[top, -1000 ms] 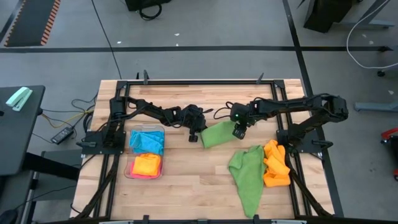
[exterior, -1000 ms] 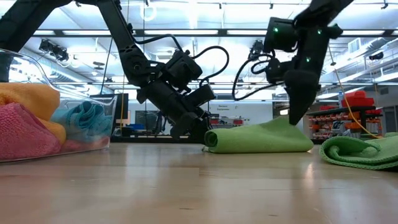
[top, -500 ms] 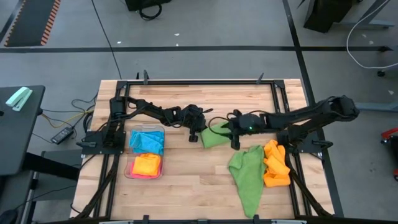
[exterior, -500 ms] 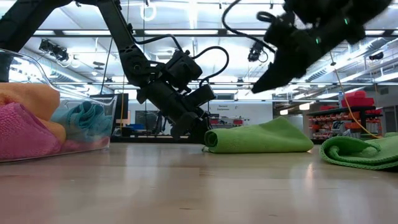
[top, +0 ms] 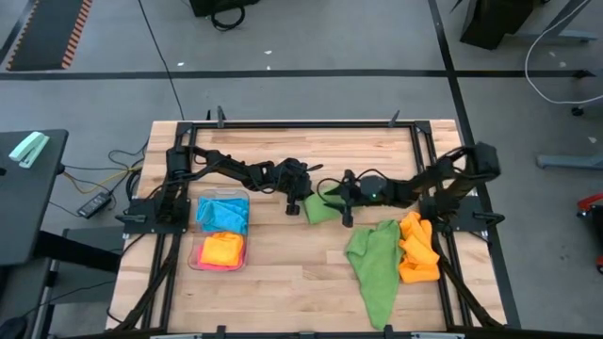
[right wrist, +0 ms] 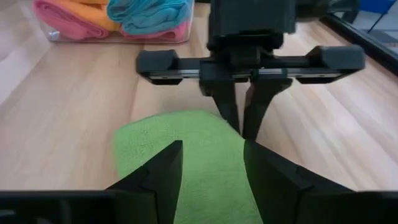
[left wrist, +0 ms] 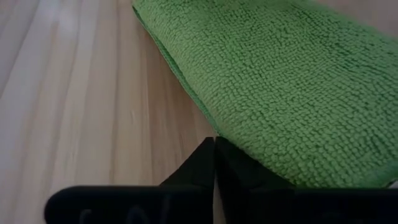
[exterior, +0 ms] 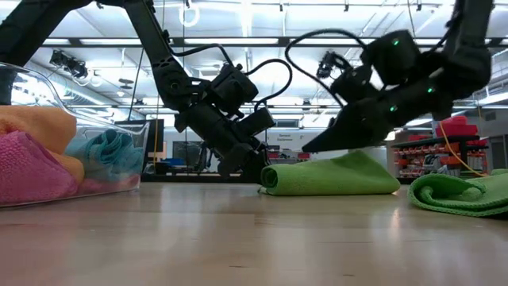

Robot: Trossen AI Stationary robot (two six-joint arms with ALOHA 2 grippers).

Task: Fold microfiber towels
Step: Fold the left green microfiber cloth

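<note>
So the wooden table [top: 283, 273] has a clear tray [top: 196, 256] of folded towels [top: 222, 214] on the left (blue, orange, pink). Middle: a folded green towel [exterior: 333, 175]. The left gripper [top: 294, 203] is clenched at its edge, probably pinching it. The right gripper [top: 347, 200] hovers over it, fingers apart, holding nothing.

The high view looks straight down on the whole desk [top: 283, 282] from well above. The low view sits at desk-top height, facing level across it into the room. Each wrist view looks forward, very near, past its own claw. All four share the folded green towel [top: 323, 206] at desk centre; from it, the tray [top: 200, 256] lies toward 8 o'clock.
</note>
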